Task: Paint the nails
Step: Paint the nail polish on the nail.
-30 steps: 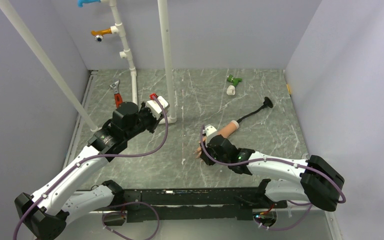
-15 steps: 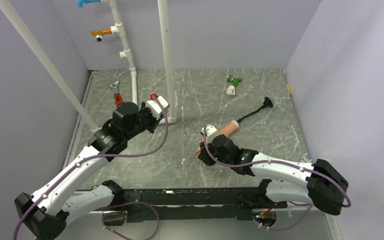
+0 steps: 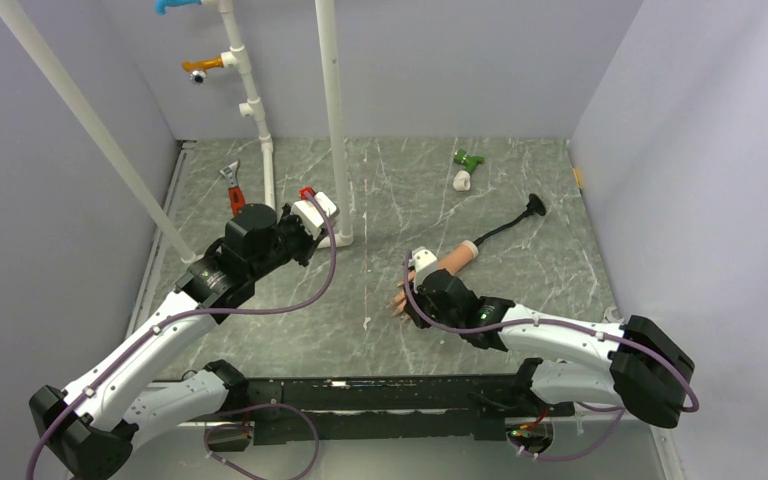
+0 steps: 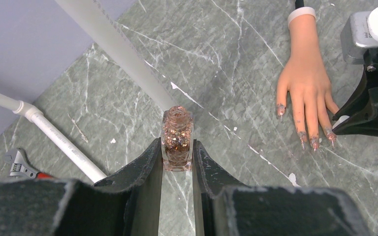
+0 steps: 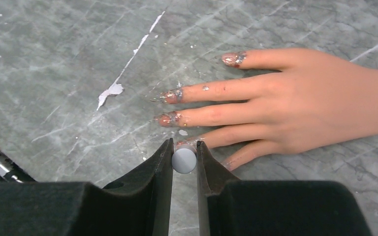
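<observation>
The peach mannequin hand point(image 5: 300, 108) lies palm down on the marble table point(image 3: 380, 190), fingers spread. Its nails point(image 5: 170, 96) carry patchy glitter polish. My right gripper point(image 5: 184, 147) is shut on a grey round brush cap point(image 5: 184, 160), right over a fingertip on the near side of the hand. The brush itself is hidden under the cap. My left gripper point(image 4: 177, 147) is shut on a small open bottle of copper glitter polish point(image 4: 177, 140), well left of the hand point(image 4: 305, 73). The right gripper point(image 3: 412, 305) covers most of the hand point(image 3: 452, 258) in the top view.
White pipes point(image 3: 332, 120) stand behind the left gripper, with a red-handled wrench point(image 3: 233, 190) beside them. A black rod with a foot point(image 3: 508, 222) runs back from the hand's wrist. A green piece point(image 3: 469, 159) and a white piece point(image 3: 462, 181) lie at the back. White flecks dot the table.
My right gripper has shifted slightly over the fingertips. The left arm and the bottle have not moved.
</observation>
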